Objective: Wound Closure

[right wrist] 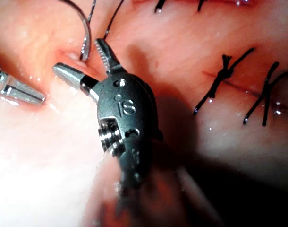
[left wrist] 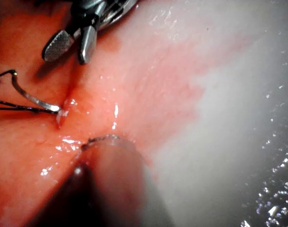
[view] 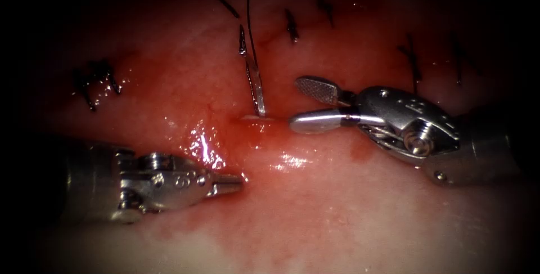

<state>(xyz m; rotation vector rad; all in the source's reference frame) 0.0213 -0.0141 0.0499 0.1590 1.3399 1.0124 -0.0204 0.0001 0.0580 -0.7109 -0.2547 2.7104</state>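
1. The needle (view: 254,77) stands in the tissue (view: 349,212). One end is stuck down into the wet pink surface and the rest sticks up out of it. No tool holds it.
2. In the left wrist view the needle (left wrist: 33,98) shows its curve, bending up out of the tissue (left wrist: 148,71) like a little hook.
3. The thread (view: 250,21) is thin and dark. It runs up and away from the needle, close beside it.
4. The right tool (view: 301,105) sits just to the right of the needle. Its two jaws are spread wide apart, and there is nothing between them. The tip of the lower jaw is near the spot where the needle goes in.
5. In the right wrist view the right tool (right wrist: 82,59) has its jaws spread just beside the needle (right wrist: 85,40).
6. The left tool (view: 233,183) is below the needle and a bit to the left, resting near the shiny wet tissue. Its jaws are pressed together and hold nothing.
7. Red fluid (view: 264,133) lies around the place where the needle stands.
8. Dark stitches (view: 291,25) sit in a row beyond the needle, some to its left and some to its right.
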